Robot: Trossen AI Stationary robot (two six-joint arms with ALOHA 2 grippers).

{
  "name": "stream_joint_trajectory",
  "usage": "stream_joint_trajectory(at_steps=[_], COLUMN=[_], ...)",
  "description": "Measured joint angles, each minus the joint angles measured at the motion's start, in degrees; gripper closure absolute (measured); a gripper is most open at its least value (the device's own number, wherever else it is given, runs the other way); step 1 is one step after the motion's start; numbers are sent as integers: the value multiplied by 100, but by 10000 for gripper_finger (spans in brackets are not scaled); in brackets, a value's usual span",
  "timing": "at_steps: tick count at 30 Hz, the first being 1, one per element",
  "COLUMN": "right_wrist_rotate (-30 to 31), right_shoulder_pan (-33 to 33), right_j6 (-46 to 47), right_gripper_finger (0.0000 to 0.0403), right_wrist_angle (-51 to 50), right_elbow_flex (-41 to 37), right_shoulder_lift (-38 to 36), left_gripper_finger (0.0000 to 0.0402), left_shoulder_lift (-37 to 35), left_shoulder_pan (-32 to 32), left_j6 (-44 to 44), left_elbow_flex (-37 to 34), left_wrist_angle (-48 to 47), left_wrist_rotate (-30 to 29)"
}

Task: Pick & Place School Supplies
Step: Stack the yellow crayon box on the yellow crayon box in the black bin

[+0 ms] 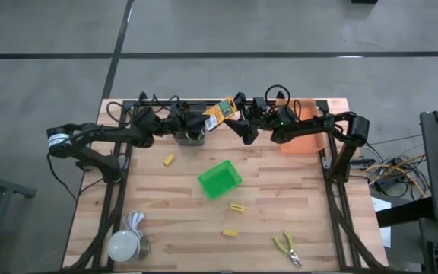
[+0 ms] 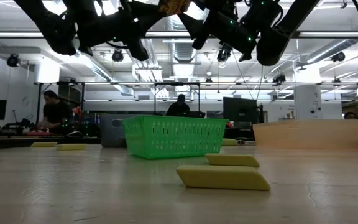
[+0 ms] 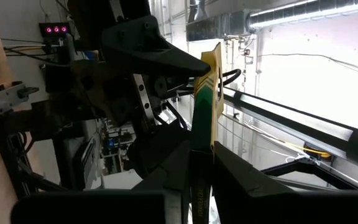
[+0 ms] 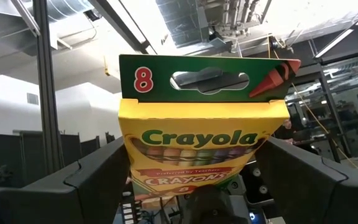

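Note:
One yellow-and-green crayon box (image 1: 220, 113) hangs in the air over the table's far edge, between both arms. My left gripper (image 1: 204, 120) reaches it from the left and is shut on it. My right gripper (image 1: 239, 123) reaches it from the right, with a finger at each narrow side of the box (image 4: 197, 143). The left wrist view shows the box edge-on (image 3: 204, 106). Three small yellow blocks (image 1: 169, 160) (image 1: 236, 206) (image 1: 230, 233) and the yellow-handled pliers (image 1: 287, 247) lie flat on the table. My left gripper (image 3: 201, 158) pinches the box's lower end (image 3: 199, 180), opposite the green hang tab, between its two fingers across the flat faces. It comes in level from the table's left, and the box is lifted clear. My right gripper (image 4: 197, 144) has the box's lower half (image 4: 138, 158) between its widely spread fingers, one against each narrow side edge. It comes from the table's right. The printed front and hang tab (image 4: 204, 78) stand upright before its camera.
A green basket (image 1: 220, 180) sits mid-table, a grey bin (image 1: 190, 137) below my left gripper and an orange bin (image 1: 303, 137) at the far right. A white round object (image 1: 125, 245) lies at the near left corner. People sit in the room beyond (image 2: 56, 112).

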Motion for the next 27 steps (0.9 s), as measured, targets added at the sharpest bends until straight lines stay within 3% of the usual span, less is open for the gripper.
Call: stream_joint_trajectory(at_steps=[27], right_wrist_rotate=[0], right_shoulder_pan=[0], right_j6=[-4], right_gripper_finger=[76], right_wrist_angle=[-11], right_elbow_flex=[0], right_shoulder_lift=[13], left_gripper_finger=[353], left_shoulder_lift=[2], left_shoulder_pan=[0], left_j6=[63], left_elbow_flex=[0], left_wrist_angle=[-15], left_wrist_rotate=[-9])
